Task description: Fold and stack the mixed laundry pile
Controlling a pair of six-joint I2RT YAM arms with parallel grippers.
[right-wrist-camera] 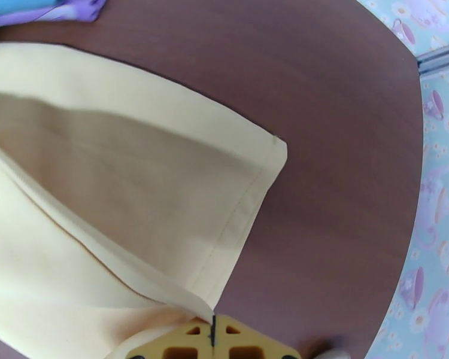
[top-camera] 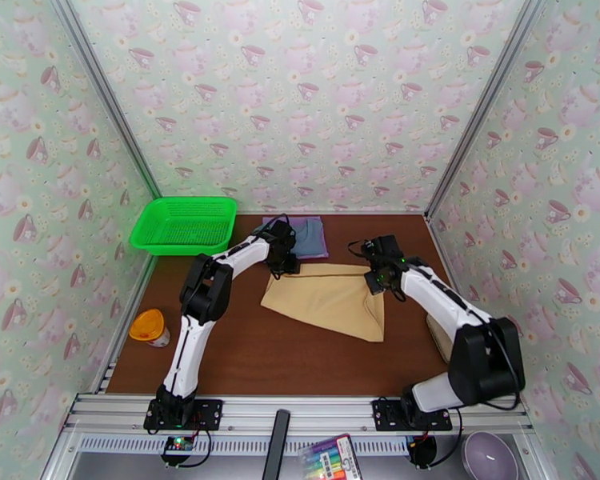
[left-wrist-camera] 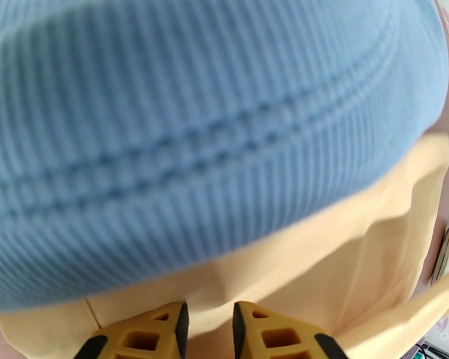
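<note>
The tan-yellow garment (top-camera: 332,298) lies partly folded on the brown table (top-camera: 244,354), its hemmed corner (right-wrist-camera: 266,157) flat on the wood. At its far left corner my left gripper (top-camera: 288,266) has its jaws parted, with no cloth between them. The right gripper (top-camera: 378,283) is shut on the garment's far right edge, with the hem pinched between the yellow fingertips (right-wrist-camera: 194,342). Just behind, the slate-blue shirt (top-camera: 300,234) rests folded on the purple T-shirt (top-camera: 324,243). Its ribbed fabric (left-wrist-camera: 194,115) looms close over the left wrist view.
A green mesh basket (top-camera: 184,226) stands at the back left corner. An orange-lidded cup (top-camera: 150,328) sits by the left edge. A marker box (top-camera: 332,458) and a grey bowl (top-camera: 488,458) lie below the table's front rail.
</note>
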